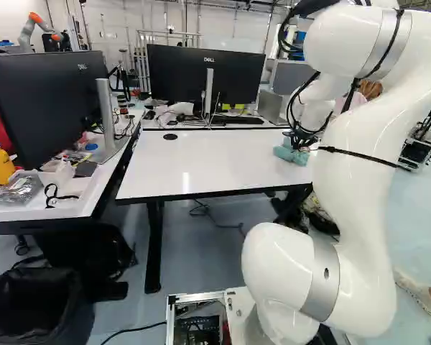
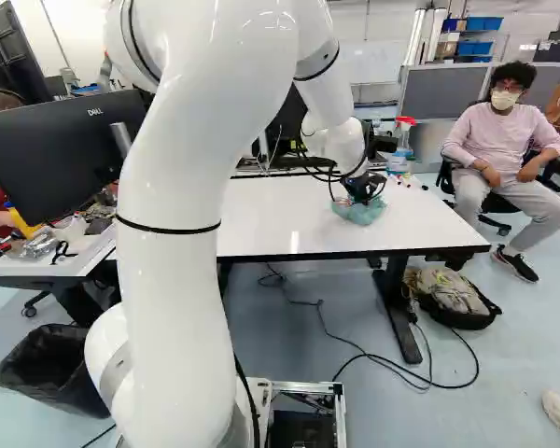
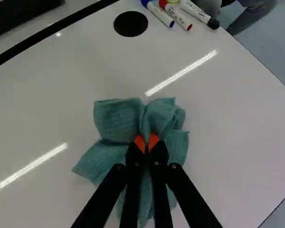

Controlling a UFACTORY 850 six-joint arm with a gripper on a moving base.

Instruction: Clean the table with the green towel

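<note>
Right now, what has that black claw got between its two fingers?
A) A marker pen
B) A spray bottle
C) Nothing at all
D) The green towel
D: the gripper has its orange pads closed on a fold of the green towel, which bunches up around them against the white table top.

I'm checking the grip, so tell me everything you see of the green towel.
The green towel is a single blue-green cloth, soft-looking and finely textured, crumpled rather than flat. The gripper pinches a gathered fold between its orange pads, while loose folds and pointed corners spread out around them. Its underside appears to rest on the glossy white table; part lies hidden beneath the fingers.
</note>
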